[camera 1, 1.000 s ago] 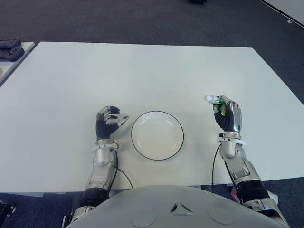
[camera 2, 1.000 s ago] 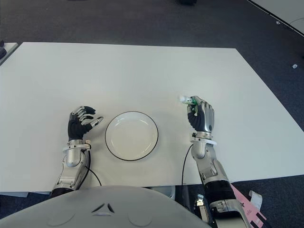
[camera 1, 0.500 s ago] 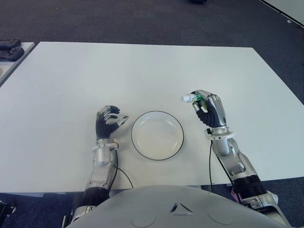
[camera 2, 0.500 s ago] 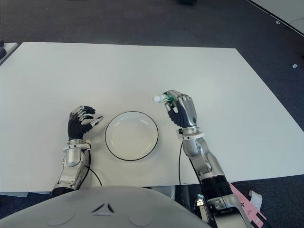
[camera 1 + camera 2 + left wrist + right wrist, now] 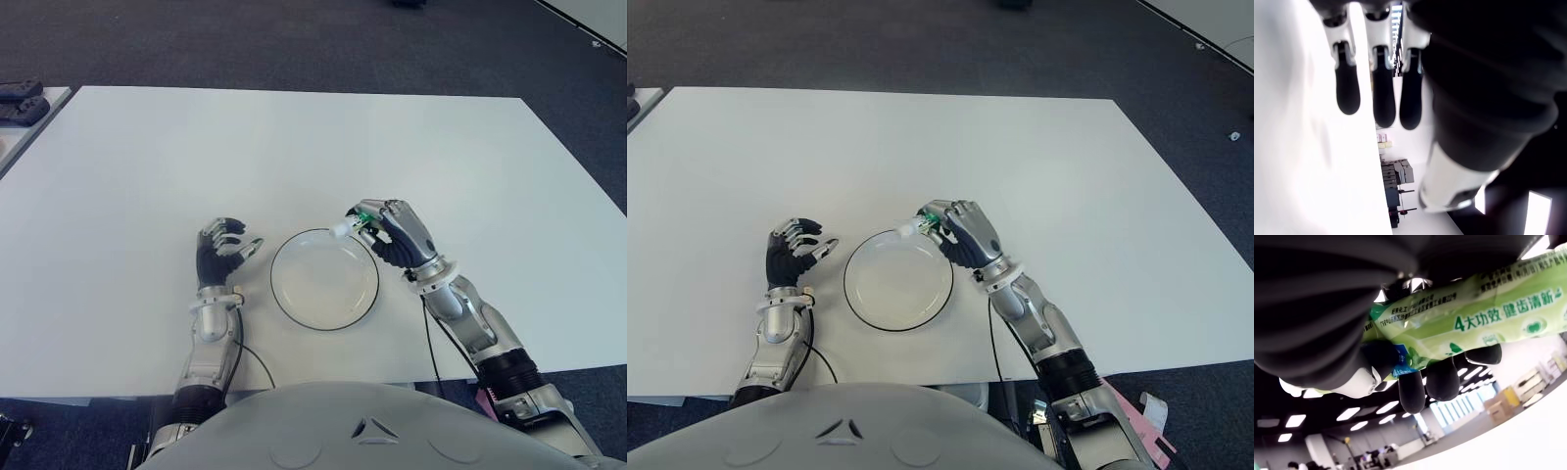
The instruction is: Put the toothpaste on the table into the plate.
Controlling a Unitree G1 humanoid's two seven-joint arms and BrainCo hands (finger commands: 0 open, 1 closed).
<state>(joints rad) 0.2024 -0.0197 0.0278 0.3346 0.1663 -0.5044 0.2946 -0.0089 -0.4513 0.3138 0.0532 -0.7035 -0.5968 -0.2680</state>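
Left eye view: the right hand (image 5: 400,235) has swung in from well out to the plate's right, where it was a second ago, and now sits at the right far edge of the plate (image 5: 324,319), just over the rim. Its fingers are clamped round the toothpaste tube (image 5: 357,219), whose white cap end pokes out toward the plate's middle. I'd say the carry is nearly done; what's left is to bring the tube over the plate's hollow and let go. The tube's long axis runs roughly across the surface (image 5: 294,147), cap pointing toward the robot's left, and the rest is buried in the fist. The left hand (image 5: 221,254) shows just left of the plate, fingers loosely curled and holding nothing, much as before.

Right eye view: same scene; the cap (image 5: 911,227) reads as just above the plate's far right rim.

Left wrist view: the left hand's fingers (image 5: 1383,100) hang apart and relaxed beside the white surface, nothing between them.

Right wrist view: the green-and-white tube (image 5: 1484,318), printed with lettering, lies pressed across the palm, and the dark fingertips (image 5: 1442,379) wrap over it.
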